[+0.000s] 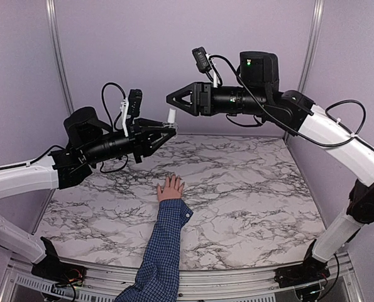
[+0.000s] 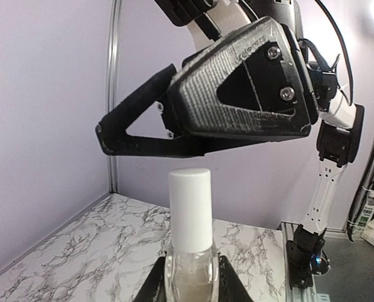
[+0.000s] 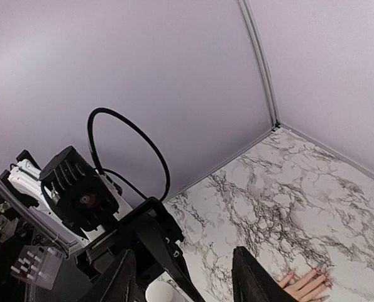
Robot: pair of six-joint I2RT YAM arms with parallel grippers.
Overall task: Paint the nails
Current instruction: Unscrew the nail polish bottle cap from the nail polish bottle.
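The bench (image 1: 249, 182) is white marble with black and grey veins, and the walls (image 1: 143, 50) are pale lilac. A light-skinned hand (image 1: 170, 189) has a blue checked sleeve (image 1: 165, 251). The bottle (image 2: 190, 277) is clear glass with a white cap (image 2: 190, 207). The left end effector (image 1: 165, 131) and right end effector (image 1: 177, 99) are black.

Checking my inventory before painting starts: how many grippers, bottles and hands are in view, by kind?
grippers: 2, left gripper and right gripper
bottle: 1, white-capped, clamped in the left gripper
hand: 1, flat on the table, blue checked sleeve
total: 4
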